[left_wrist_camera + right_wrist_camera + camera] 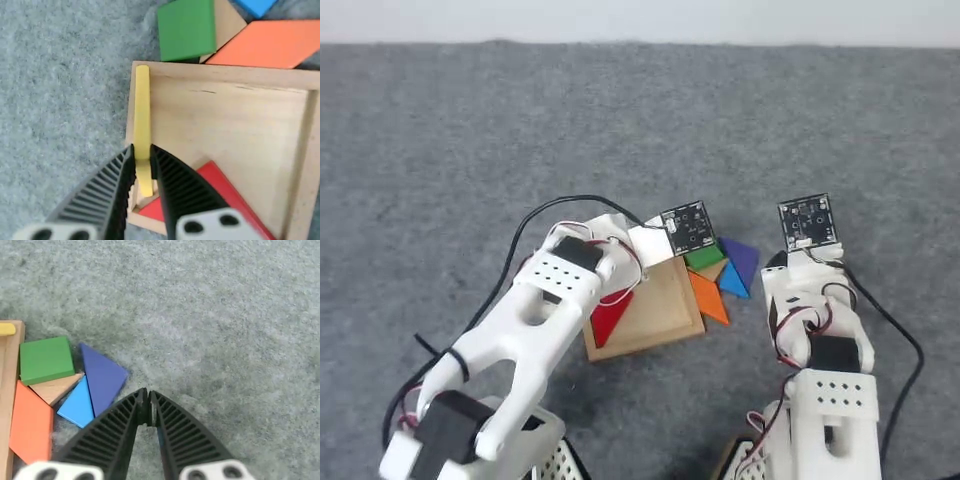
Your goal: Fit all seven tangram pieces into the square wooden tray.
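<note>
My left gripper (142, 160) is shut on a yellow piece (142, 110), held on edge along one inner wall of the square wooden tray (225, 125). A red triangle (220, 195) lies flat in the tray's corner near the fingers. Outside the tray, by its right corner in the high view, lie a green square (703, 257), a tan triangle (712, 270), an orange parallelogram (708, 297), a light blue triangle (733, 280) and a purple triangle (742, 258). My right gripper (148, 407) is shut and empty over bare carpet, close to the purple triangle (102, 377).
Grey carpet (470, 150) covers the table all round. The left arm's body (535, 320) hangs over the tray's left side in the high view. The right arm's base (830, 400) stands to the right of the loose pieces.
</note>
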Robot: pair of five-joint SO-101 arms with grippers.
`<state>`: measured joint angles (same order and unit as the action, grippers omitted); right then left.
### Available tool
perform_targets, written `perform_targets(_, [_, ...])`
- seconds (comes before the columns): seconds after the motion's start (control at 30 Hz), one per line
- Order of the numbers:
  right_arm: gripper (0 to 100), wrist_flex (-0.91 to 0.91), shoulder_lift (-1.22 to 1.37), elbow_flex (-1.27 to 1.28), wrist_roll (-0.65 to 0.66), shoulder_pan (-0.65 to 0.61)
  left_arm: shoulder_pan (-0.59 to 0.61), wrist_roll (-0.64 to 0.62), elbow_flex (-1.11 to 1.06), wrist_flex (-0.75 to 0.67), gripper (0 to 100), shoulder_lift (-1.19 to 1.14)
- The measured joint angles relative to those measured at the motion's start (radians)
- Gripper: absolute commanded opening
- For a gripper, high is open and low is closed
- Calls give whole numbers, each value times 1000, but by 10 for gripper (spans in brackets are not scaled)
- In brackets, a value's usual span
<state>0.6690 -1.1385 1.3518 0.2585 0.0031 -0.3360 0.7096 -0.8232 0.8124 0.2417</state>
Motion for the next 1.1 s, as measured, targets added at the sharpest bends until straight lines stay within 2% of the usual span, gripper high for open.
perform_targets(0.17, [7,0,0,0,0,0,5,63,6,54,11,-3])
perform_targets(0.47, [7,0,0,0,0,0,44,133,-3,71,16,-5])
perform_targets(0.67, [7,0,0,0,0,0,44,132,-5,71,120,-5])
perform_targets(0.93, [7,0,0,0,0,0,54,75,-35,87,248,-28])
perform_targets(1.1, [8,0,0,0,0,0,72,-86,14,92,250,-29])
